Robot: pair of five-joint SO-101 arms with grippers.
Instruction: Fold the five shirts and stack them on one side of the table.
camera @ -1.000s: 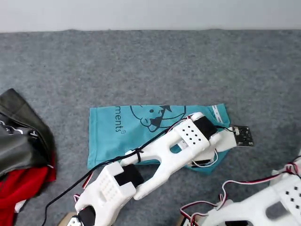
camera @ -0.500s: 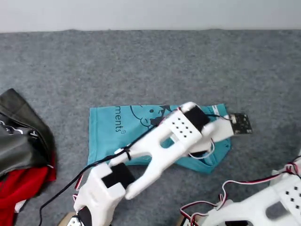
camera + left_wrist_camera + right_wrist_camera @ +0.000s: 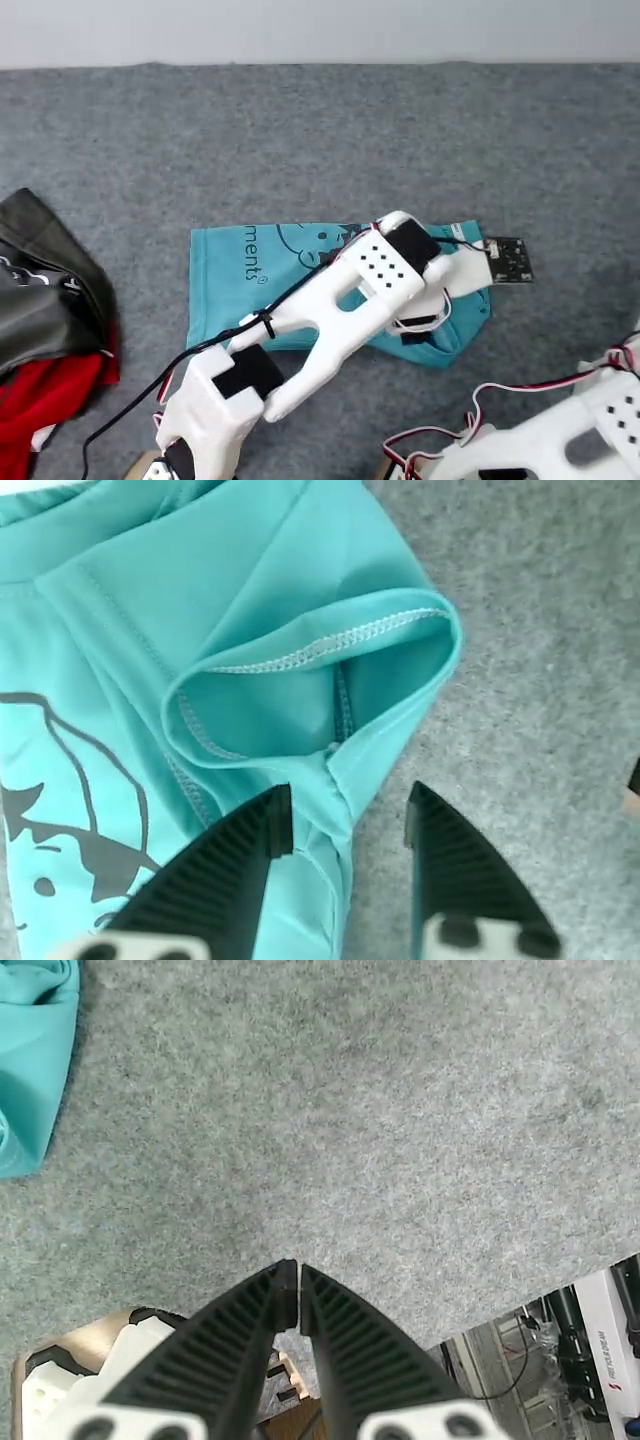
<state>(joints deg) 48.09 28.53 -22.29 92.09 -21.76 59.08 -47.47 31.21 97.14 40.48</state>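
Teal shirt [image 3: 250, 275] lies flat mid-table, folded into a long strip w/ the dark print facing up. One end is neat and square. The other end is bunched, w/ a sleeve [image 3: 320, 670] curled over so its stitched hem stands up in a loop.

The left gripper [image 3: 345, 815] is right at that bunched end. Jaws are parted to a moderate gap, one finger over the teal cloth and the other over bare carpet just off the shirt's edge. The folded edge sits btwn them and nothing is clamped.

From above, the left arm [image 3: 340, 305] slants across the shirt's near side and covers part of the print. Its small cam board [image 3: 510, 262] pokes out just past the bunched end.

Over to the right gripper [image 3: 299, 1280]: fingers pressed together at the tips, holding nothing. It hangs above plain carpet, w/ a corner of the teal shirt [image 3: 30, 1050] off to one side and well apart. The right arm [image 3: 560, 440] sits beyond the shirt's bunched end, near the table's front edge.

Past the shirt's square end and well clear of it lies a heap: a dark shirt [image 3: 40, 290] on top, a red shirt [image 3: 55, 385] spilling out beneath. Both are rumpled, not folded.

Grey carpet table [image 3: 350, 140] runs all round the teal shirt.
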